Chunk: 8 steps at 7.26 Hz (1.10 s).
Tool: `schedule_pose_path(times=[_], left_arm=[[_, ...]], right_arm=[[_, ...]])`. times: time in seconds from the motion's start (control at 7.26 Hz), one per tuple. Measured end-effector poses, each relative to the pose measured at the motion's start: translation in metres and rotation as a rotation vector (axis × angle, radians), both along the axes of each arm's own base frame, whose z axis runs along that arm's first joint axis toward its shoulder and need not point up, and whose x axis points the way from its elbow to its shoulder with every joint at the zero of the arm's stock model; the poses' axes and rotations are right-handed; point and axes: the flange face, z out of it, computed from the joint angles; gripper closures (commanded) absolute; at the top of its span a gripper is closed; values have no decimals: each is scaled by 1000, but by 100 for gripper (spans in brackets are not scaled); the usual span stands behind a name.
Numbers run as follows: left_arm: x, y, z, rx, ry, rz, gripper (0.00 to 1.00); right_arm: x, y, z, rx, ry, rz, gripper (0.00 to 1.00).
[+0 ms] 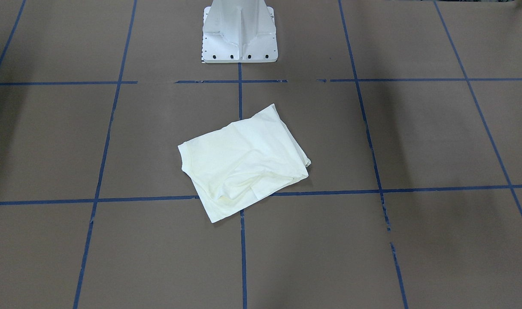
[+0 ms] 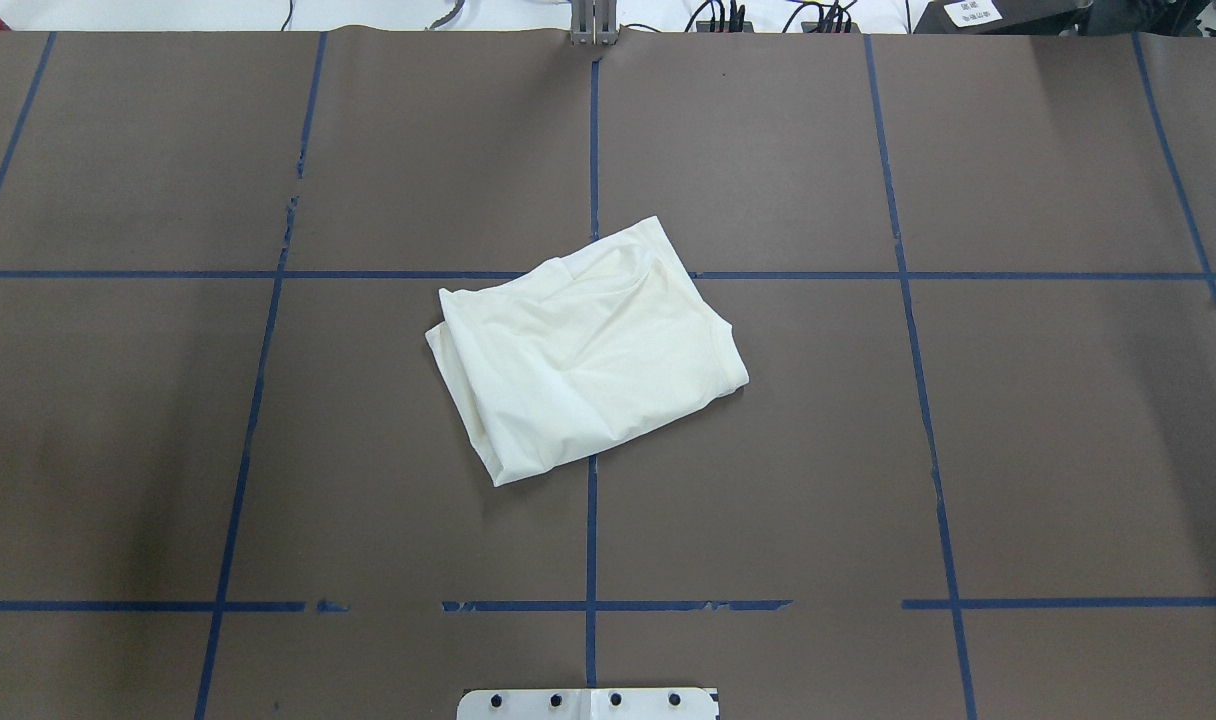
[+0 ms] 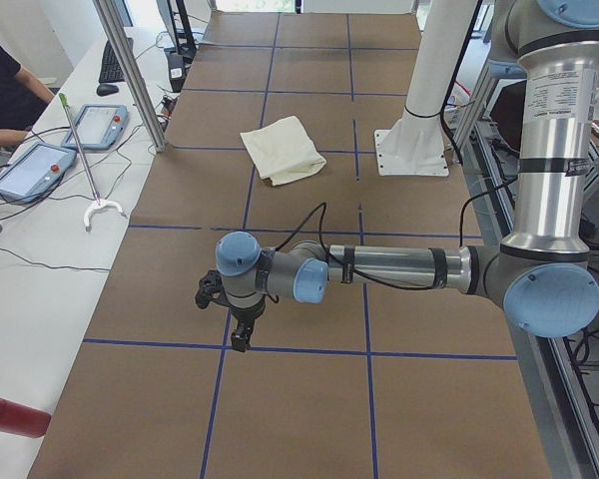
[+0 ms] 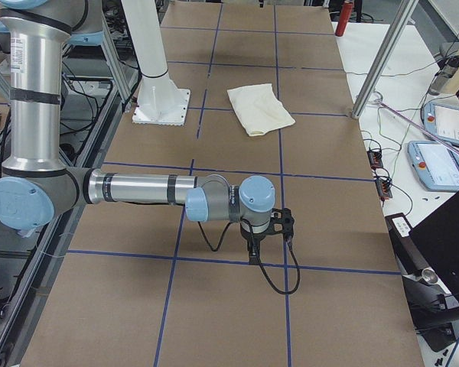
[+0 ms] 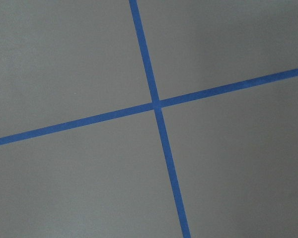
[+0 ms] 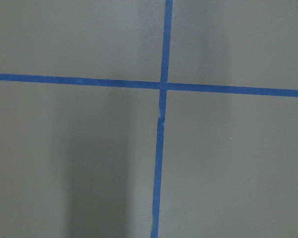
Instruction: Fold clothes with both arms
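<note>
T-shirt [image 2: 588, 350] lies folded, only plain cream cloth showing.

One shirt [image 2: 588, 350], two arms [image 3: 399, 267] [image 4: 138, 187], one pedestal [image 1: 239, 34].

Brown paper-covered table [image 2: 1068, 450], gridded with blue tape [image 2: 591, 540], bears a folded cream-white fabric shirt [image 2: 588, 350], far from both pairs of jaws.

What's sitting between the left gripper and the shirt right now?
Nothing. In the exterior left view, only bare brown table cover crossed by blue tape lines lies between the left gripper and the folded shirt.
</note>
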Motion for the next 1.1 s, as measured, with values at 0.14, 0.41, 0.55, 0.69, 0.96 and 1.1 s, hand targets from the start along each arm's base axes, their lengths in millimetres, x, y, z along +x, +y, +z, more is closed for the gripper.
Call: schedule_pose_path(times=[0.14, 0.41, 0.55, 0.69, 0.96, 1.1], left_arm=[[0, 0, 0, 0, 0, 0, 0], [0, 0, 0, 1, 0, 1, 0], [1, 0, 0, -1, 0, 0, 0], [1, 0, 1, -7, 1, -6, 0], [1, -1, 1, -49, 7, -48, 0], [2, 0, 1, -63, 18, -59, 0]], right_arm=[[0, 0, 0, 0, -3, 0, 0], [-1, 0, -1, 1, -7, -1, 0], [-1, -1, -2, 2, -7, 0, 0], [-1, -2, -2, 3, -7, 0, 0], [-1, -2, -3, 2, -8, 2, 0], [-1, -2, -3, -1, -9, 6, 0]])
